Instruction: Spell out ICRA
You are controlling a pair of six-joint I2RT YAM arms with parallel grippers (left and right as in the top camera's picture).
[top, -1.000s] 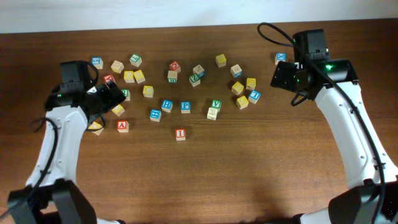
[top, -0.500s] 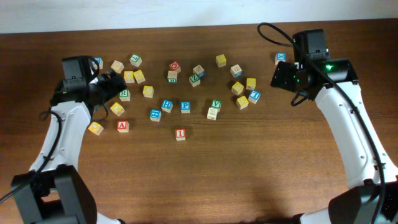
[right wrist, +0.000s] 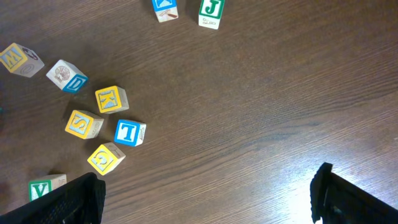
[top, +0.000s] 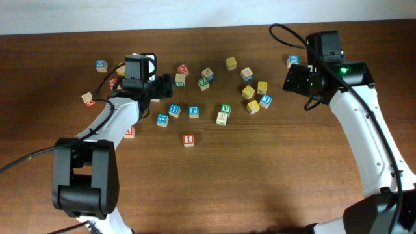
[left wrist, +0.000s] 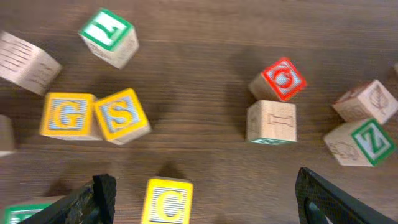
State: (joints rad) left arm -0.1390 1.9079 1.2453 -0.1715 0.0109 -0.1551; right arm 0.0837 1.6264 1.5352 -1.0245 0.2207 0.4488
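table (right wrist: 261, 93): dark wood, visible grain, slight sheen | c cube (left wrist: 166, 202): pale matt wood, painted face

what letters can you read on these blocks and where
"C", yellow: C cube
"G", yellow: G cube
"S", yellow: S cube
"Z", green: Z cube
"I", red: I cube
"T", blue: T cube
"K", yellow: K cube
"J", green: J cube
Other cubes: too small, tilted or blurred to be sure.
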